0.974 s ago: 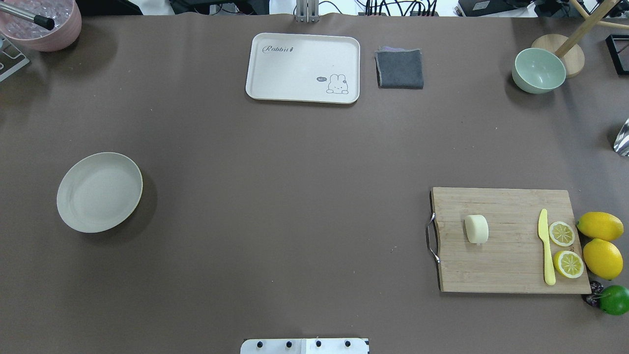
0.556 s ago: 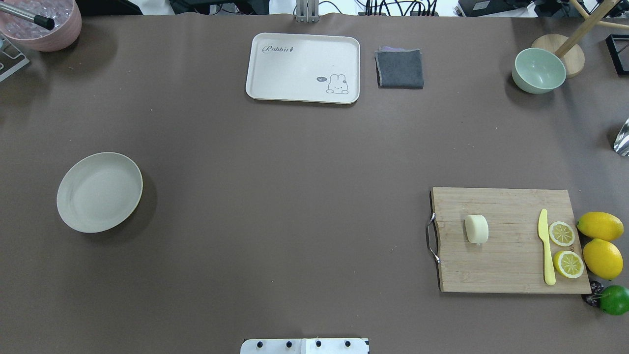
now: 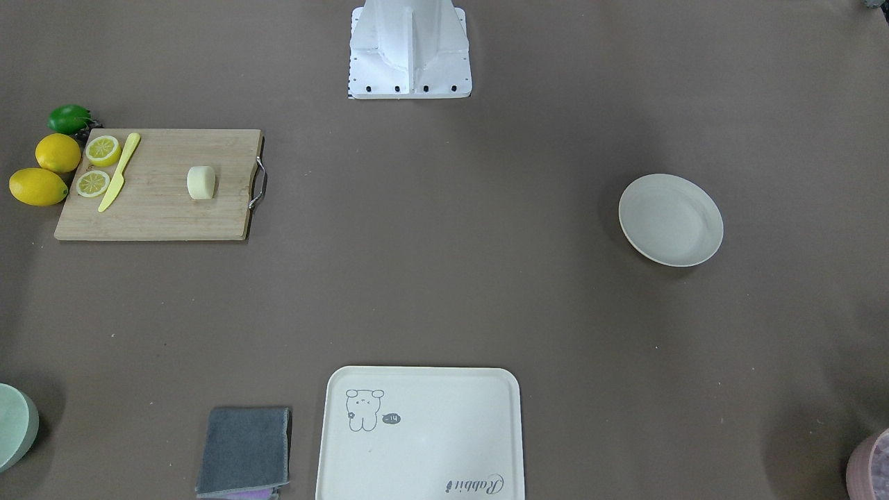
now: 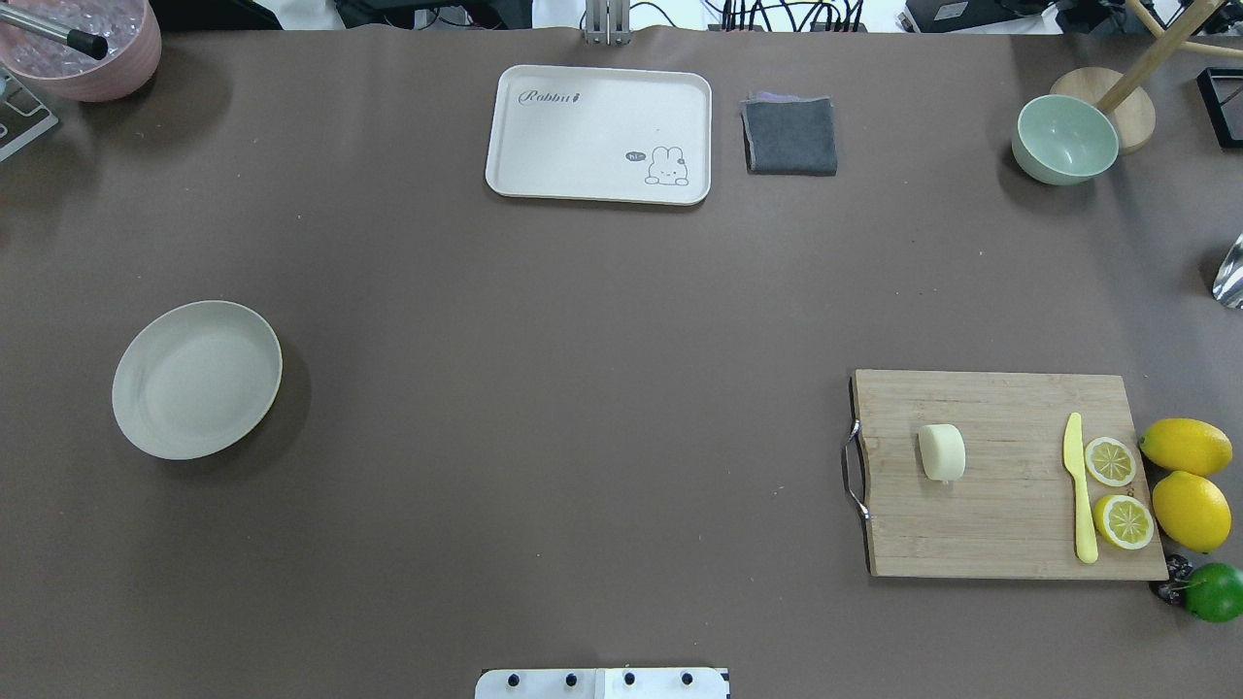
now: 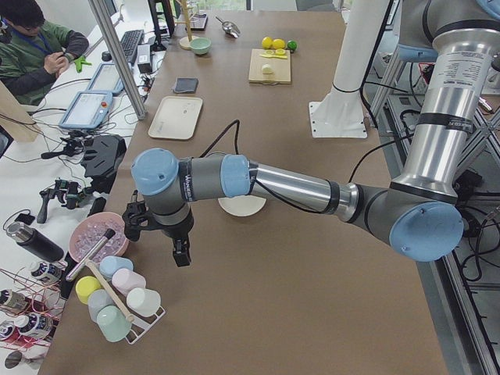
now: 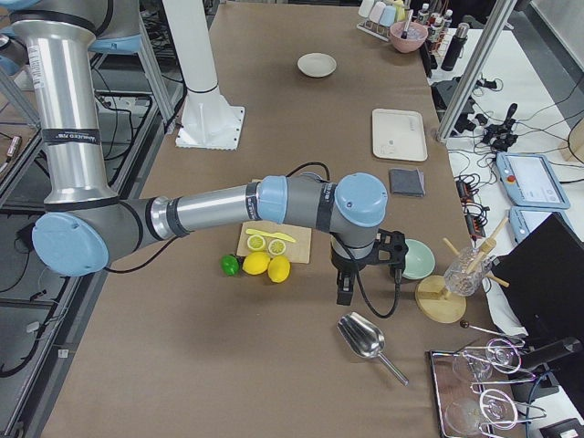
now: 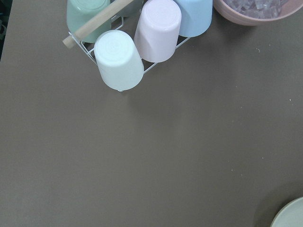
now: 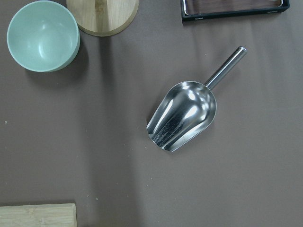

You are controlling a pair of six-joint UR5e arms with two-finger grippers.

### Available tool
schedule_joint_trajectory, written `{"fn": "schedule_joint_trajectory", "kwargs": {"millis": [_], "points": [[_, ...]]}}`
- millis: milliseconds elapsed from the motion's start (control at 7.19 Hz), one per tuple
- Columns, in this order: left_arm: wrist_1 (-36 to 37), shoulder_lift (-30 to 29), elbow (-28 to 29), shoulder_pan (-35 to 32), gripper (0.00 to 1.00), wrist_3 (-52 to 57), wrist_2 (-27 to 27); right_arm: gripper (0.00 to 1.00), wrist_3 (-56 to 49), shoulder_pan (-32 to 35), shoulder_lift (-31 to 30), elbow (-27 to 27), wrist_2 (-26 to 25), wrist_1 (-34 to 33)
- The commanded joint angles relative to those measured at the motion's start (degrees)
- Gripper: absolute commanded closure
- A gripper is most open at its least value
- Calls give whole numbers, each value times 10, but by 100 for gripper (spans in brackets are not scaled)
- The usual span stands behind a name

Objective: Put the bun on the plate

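Observation:
The bun (image 4: 942,452) (image 3: 201,182) lies on its side on a wooden cutting board (image 4: 1010,524), at the table's right in the overhead view. Far to its left sits the round off-white plate (image 4: 194,379) (image 3: 670,220), with nothing on it. Neither gripper shows in the overhead or front views. The left gripper (image 5: 181,254) hangs past the plate (image 5: 242,208) near a cup rack, seen only in the left side view. In the right side view alone, the right gripper (image 6: 344,290) hovers beyond the board, above a metal scoop. I cannot tell whether either is open or shut.
A yellow knife (image 4: 1078,500), two lemon slices (image 4: 1110,461), whole lemons (image 4: 1187,445) and a lime (image 4: 1214,591) crowd the board's right end. A cream tray (image 4: 598,134), grey cloth (image 4: 790,135) and green bowl (image 4: 1064,139) line the far side. Metal scoop (image 8: 184,116); cup rack (image 7: 137,38).

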Motion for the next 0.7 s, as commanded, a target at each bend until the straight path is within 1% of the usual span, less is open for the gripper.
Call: {"fn": "schedule_joint_trajectory", "kwargs": {"millis": [0, 417, 556], "points": [[1, -2, -1, 0, 2, -2, 0, 0, 0, 0, 1, 1, 2, 0], [-3, -3, -8, 9, 2, -2, -1, 0, -1, -8, -3, -1, 7, 2], [-21, 2, -5, 35, 2, -3, -1, 0, -1, -20, -1, 0, 19, 3]]}}
